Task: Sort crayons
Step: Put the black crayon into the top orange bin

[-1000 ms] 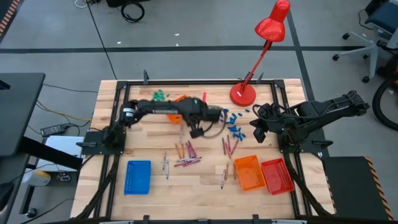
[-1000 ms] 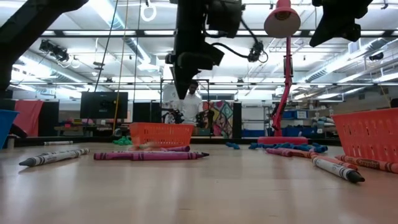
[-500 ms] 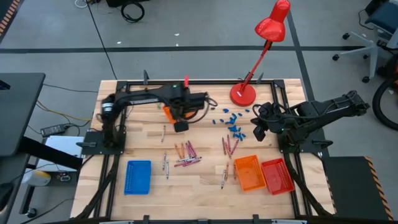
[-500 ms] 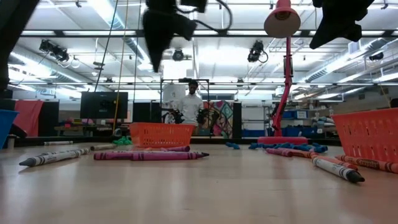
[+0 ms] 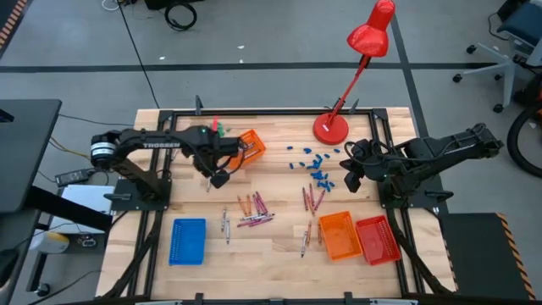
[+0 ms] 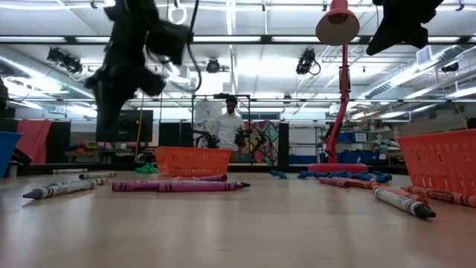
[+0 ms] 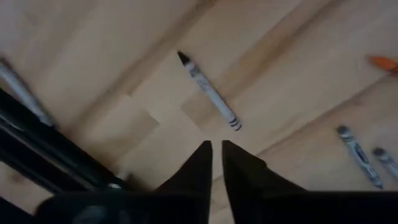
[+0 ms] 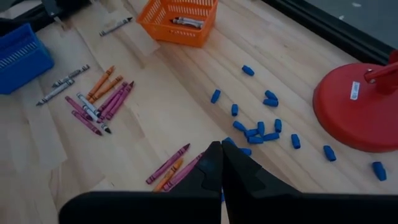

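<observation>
1. Crayons (image 5: 255,208) are lying loose on the wooden bench (image 5: 279,254), grouped around its middle: orange, magenta and grey-white sticks in one cluster, with a second smaller group (image 5: 312,199) just toward the right side and two strays nearer the front edge.
2. The low view is showing what the high view cannot: the sticks lying flat on their sides, a grey one (image 6: 63,187) nearest the camera on one side, a long magenta pair (image 6: 178,186) behind it, and another grey one (image 6: 401,202) on the other side.
3. The left wrist view is showing several grey-white crayons, one with a dark tip and dark bands on its wrapper, lying just beyond the left gripper (image 7: 216,158); its fingers are standing a narrow slit apart with nothing between them.
4. In the high view the left gripper (image 5: 218,179) is hanging over the bench's left half, beside an orange basket (image 5: 248,146) near the far edge; white lettering on the arm is reading "TROSSEN".
5. The right wrist view is showing grey crayons lying inside that orange basket (image 8: 180,22), plus small blue pieces (image 8: 261,127) scattered by a red lamp base (image 8: 357,106).
6. The right gripper (image 5: 351,182) is waiting near the bench's right edge, fingers pressed together and empty.
7. The writing "Crayola" is legible on crayon wrappers in the low view.
</observation>
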